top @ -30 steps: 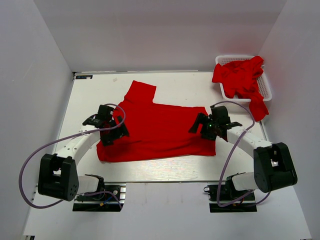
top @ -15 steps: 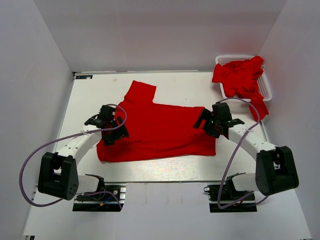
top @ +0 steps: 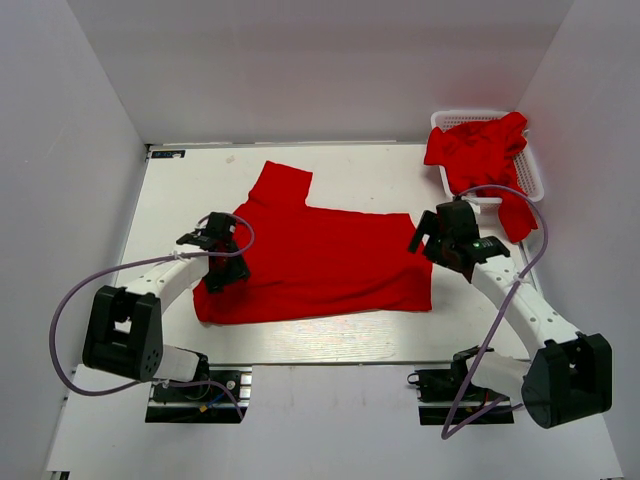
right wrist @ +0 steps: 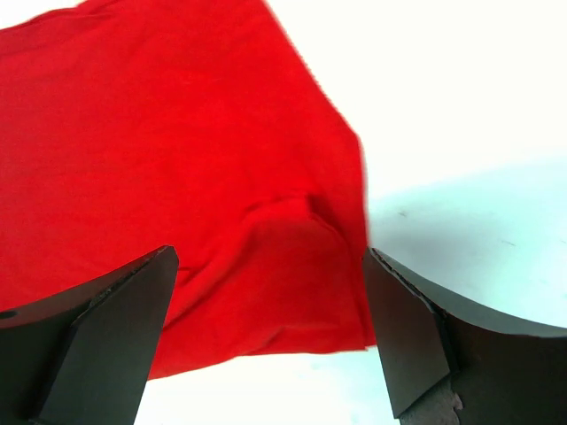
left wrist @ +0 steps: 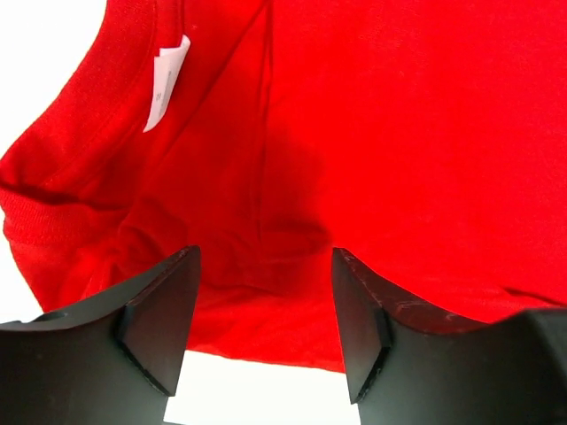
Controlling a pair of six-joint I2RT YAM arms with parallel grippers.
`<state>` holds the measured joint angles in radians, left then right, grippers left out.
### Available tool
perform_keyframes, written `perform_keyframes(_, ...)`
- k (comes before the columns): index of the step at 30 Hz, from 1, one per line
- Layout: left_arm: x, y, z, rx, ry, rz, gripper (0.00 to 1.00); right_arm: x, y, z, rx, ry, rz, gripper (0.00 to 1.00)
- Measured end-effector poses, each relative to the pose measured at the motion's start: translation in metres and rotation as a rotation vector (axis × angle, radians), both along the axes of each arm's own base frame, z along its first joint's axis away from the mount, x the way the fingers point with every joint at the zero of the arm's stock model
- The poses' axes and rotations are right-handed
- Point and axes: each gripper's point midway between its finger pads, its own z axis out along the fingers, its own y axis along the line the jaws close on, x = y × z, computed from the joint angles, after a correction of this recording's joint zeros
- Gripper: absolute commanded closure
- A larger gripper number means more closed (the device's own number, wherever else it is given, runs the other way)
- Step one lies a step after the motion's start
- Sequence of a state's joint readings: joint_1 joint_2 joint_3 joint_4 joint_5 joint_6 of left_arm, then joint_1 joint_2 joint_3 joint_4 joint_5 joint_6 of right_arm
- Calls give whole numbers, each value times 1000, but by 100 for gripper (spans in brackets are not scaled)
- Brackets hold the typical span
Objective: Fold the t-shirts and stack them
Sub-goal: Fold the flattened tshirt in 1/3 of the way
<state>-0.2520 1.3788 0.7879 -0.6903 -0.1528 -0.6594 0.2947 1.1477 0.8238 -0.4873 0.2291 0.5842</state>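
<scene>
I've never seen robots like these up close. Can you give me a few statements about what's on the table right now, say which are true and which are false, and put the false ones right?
1. A red t-shirt lies spread out on the table. True.
2. The basket is empty. False: crumpled t-shirts fill it, and one hangs over the rim.
3. The right gripper has its jaws open. True.
4. The left gripper is lifting the shirt off the table. False: its jaws stand apart over the shirt's left edge, and the cloth lies on the table.
5. The spread shirt has a big print. False: it is plain red, with only a small white label showing.
</scene>
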Motion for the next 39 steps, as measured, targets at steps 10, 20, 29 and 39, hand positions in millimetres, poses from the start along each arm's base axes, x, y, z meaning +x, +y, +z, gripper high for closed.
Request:
perform_keyframes(10, 9, -5, -3, -21, -22, 2, 43, -11, -21, -4, -80, 33, -68, 10)
perform_keyframes(20, 8, -6, -8, -29, -24, 1, 52, -14, -26, -5, -100, 50, -82, 10)
perform_keyframes(29, 12, -7, -7, -34, -41, 3, 90, -18, -28, -7, -110, 66, -85, 10)
perform_keyframes(39, 13, -6, -6, -31, -62, 6, 100, -19, -29, -7, -114, 69, -87, 10)
